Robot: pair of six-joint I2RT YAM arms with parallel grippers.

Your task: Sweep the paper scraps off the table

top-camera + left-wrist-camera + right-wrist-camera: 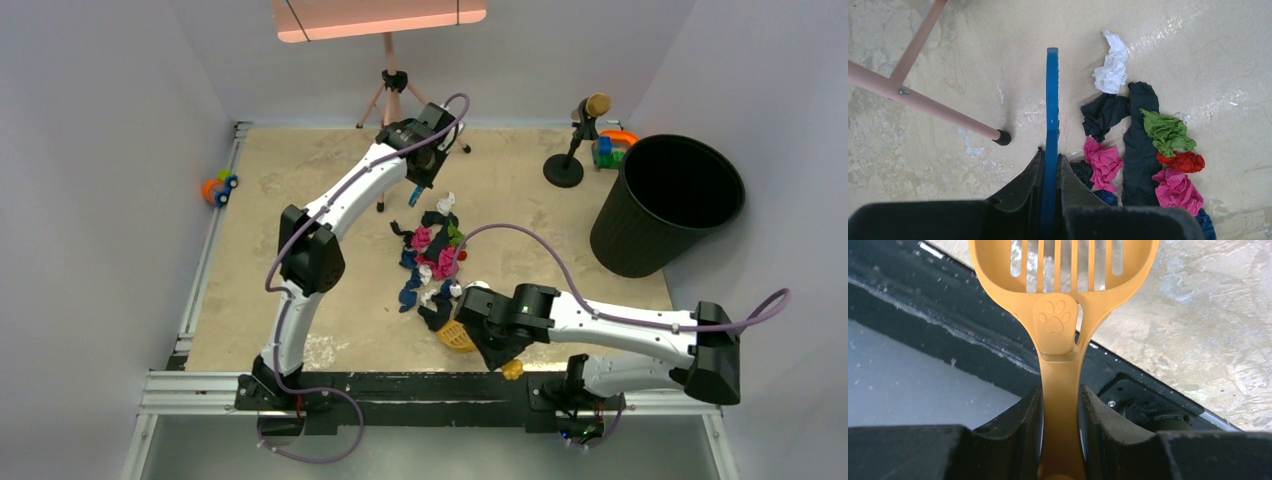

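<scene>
The top camera sits high behind both arm bases, looking down over the whole desk (520, 190), the paper scraps (432, 262) at its middle. The left wrist camera looks steeply down, close beside those same scraps. The right wrist camera, even closer, faces the desk's edge, seemingly just nearward of the scraps.

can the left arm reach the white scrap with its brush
Probably yes: the left gripper is shut on the blue brush, and the white scrap lies close beside it with only bare table between; the tripod leg stands on the other side.
</scene>
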